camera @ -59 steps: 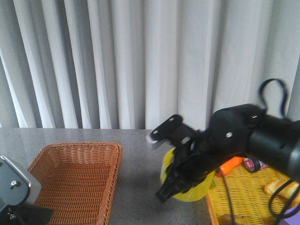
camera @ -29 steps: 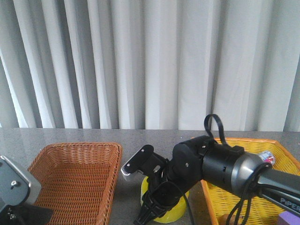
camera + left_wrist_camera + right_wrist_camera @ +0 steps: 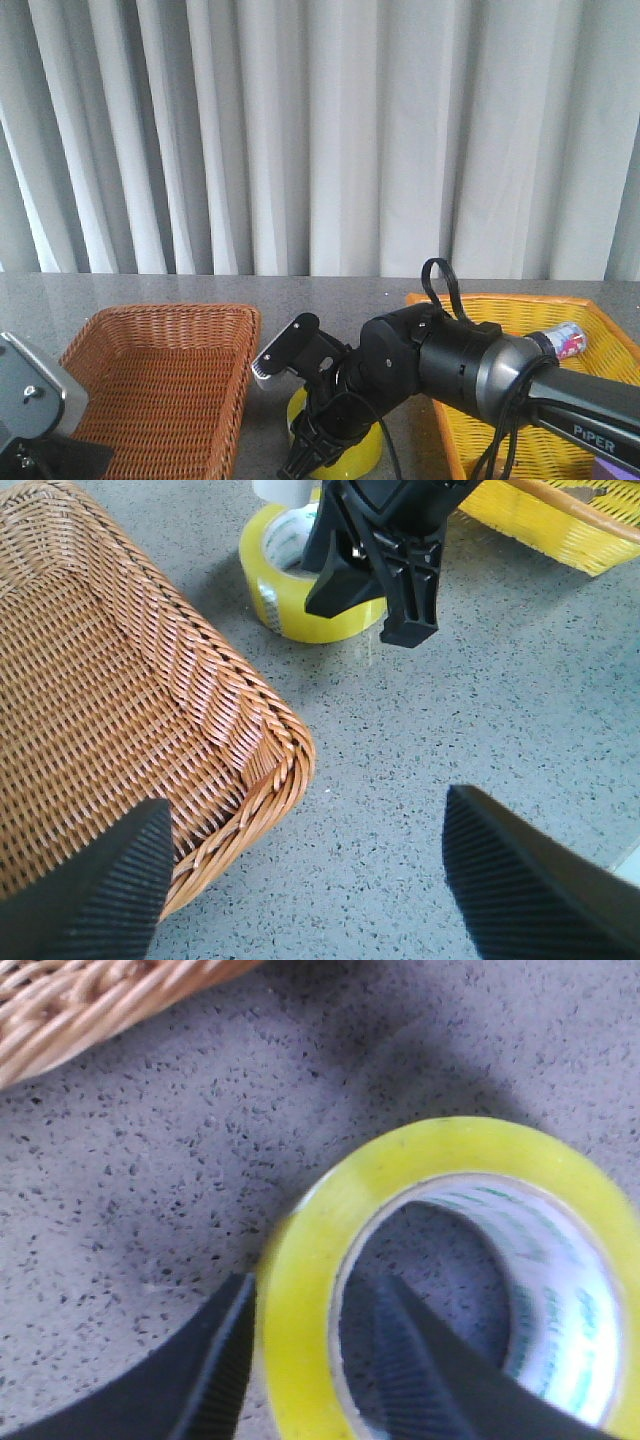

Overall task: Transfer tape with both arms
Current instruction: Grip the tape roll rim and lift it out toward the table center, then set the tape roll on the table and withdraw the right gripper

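The tape (image 3: 364, 452), a yellow roll with a white printed core, is low at the grey table between the two baskets. It also shows in the left wrist view (image 3: 268, 592) and the right wrist view (image 3: 470, 1150). My right gripper (image 3: 312, 448) reaches down onto it, one finger inside the core and one outside, opening to let go of the roll's wall (image 3: 310, 1370). My left gripper (image 3: 320, 880) is open and empty, a short way from the tape, over bare table beside the wicker basket's corner. In the front view only the left arm's grey wrist (image 3: 30, 405) shows.
A brown wicker basket (image 3: 150, 380) stands at the left; its corner shows in the left wrist view (image 3: 270, 720). A yellow basket (image 3: 500, 305) at the right holds a small red-and-silver can (image 3: 565, 340). White curtains hang behind the table.
My right arm has carried the tape leftward and down, from beside the yellow basket to low at the table near the wicker basket. The left arm has not moved.
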Action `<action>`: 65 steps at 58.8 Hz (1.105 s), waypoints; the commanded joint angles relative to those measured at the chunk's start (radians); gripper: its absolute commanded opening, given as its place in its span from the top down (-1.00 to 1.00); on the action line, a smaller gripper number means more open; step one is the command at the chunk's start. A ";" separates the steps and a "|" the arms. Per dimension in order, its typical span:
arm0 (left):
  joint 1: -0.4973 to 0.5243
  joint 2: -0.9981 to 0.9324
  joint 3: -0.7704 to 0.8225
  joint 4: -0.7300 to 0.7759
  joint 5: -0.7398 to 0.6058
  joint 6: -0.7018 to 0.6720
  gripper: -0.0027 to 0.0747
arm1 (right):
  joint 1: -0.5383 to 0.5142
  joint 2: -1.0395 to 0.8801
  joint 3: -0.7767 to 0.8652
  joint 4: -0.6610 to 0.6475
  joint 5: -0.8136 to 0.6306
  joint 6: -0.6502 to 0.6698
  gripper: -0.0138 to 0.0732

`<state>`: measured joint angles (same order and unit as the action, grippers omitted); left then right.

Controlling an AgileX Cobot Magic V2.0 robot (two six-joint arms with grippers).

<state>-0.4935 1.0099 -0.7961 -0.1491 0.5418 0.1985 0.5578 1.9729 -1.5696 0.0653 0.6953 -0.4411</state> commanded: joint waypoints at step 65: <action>-0.007 -0.011 -0.034 -0.014 -0.074 -0.002 -0.47 | -0.214 -1.109 0.772 -0.008 -0.025 0.381 -0.15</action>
<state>-0.4935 1.0099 -0.7961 -0.1491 0.5386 0.1987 0.3485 0.9338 -0.8357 0.0607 0.7488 -0.0850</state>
